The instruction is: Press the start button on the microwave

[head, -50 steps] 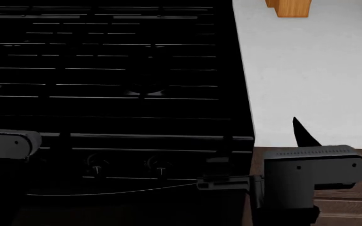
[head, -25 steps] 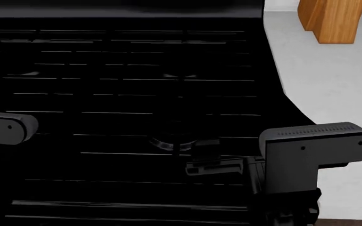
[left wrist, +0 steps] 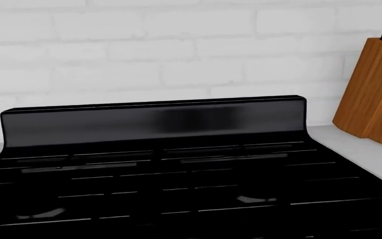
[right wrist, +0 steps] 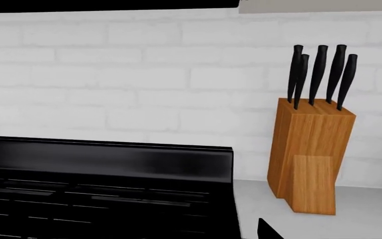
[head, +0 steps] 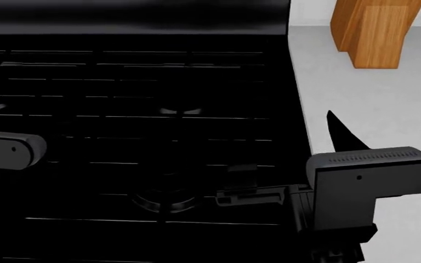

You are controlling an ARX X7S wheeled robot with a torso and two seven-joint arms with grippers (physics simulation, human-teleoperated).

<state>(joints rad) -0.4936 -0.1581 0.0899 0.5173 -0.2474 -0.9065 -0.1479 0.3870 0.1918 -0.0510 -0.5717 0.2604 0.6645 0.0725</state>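
The microwave and its start button are out of view. A black strip (right wrist: pixel 105 4) runs along the left part of the top edge of the right wrist view above the stove; I cannot tell what it is. My right gripper (head: pixel 311 131) hovers over the right edge of the black stove (head: pixel 137 109). One black pointed fingertip (head: pixel 336 129) shows against the counter, and also in the right wrist view (right wrist: pixel 265 230), well off centre, so the jaws stand apart. My left arm link (head: pixel 9 150) shows at the left. The left fingers are lost against the black stove.
A wooden knife block (right wrist: pixel 310 154) with several black-handled knives stands on the grey counter (head: pixel 386 104) right of the stove, against the white brick wall (right wrist: pixel 144 74). It also shows in the left wrist view (left wrist: pixel 373 94). The stove's raised back panel (left wrist: pixel 157 119) runs along the wall.
The head view has moved forward over the stove: the front knobs have left the view, the back panel has come in, and the knife block shows larger. The right fingertip shows over the counter again.
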